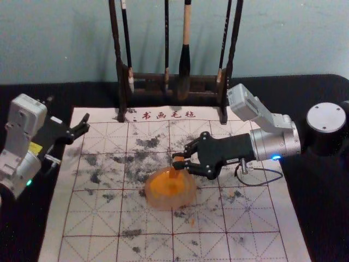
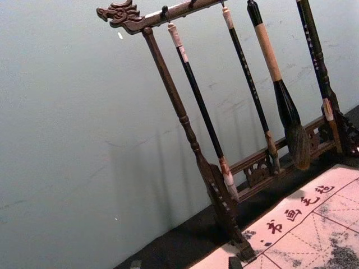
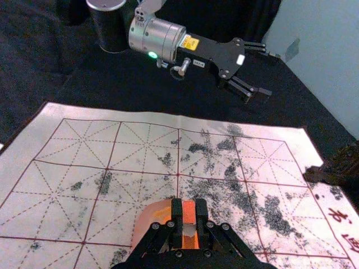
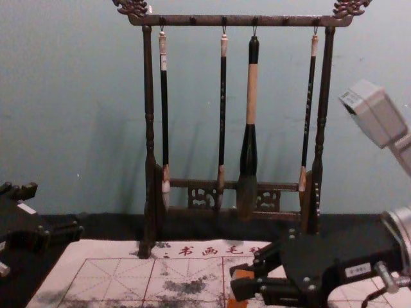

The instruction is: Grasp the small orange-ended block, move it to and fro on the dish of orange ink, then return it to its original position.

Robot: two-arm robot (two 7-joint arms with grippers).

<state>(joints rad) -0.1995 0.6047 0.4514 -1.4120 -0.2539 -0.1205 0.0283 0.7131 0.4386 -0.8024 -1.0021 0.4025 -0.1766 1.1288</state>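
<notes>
We see the right gripper (image 1: 179, 159) pinching the block (image 1: 174, 172) at the dish's (image 1: 158, 203) far side; its lower end blends into the ink (image 1: 165, 186), contact unclear. Left, the left gripper (image 4: 56, 210) idles, fingers wide.

R gripper (image 1: 178, 159) is clamped, w/ R wrist (image 1: 275, 143) behind the claw; L gripper (image 1: 69, 109) is parked well apart, L of R claw, fingers spread.

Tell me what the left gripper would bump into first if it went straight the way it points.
Most likely the brush stand's left post, though depth is hard to judge, so the left gripper might just pass it and reach the wall.
</notes>
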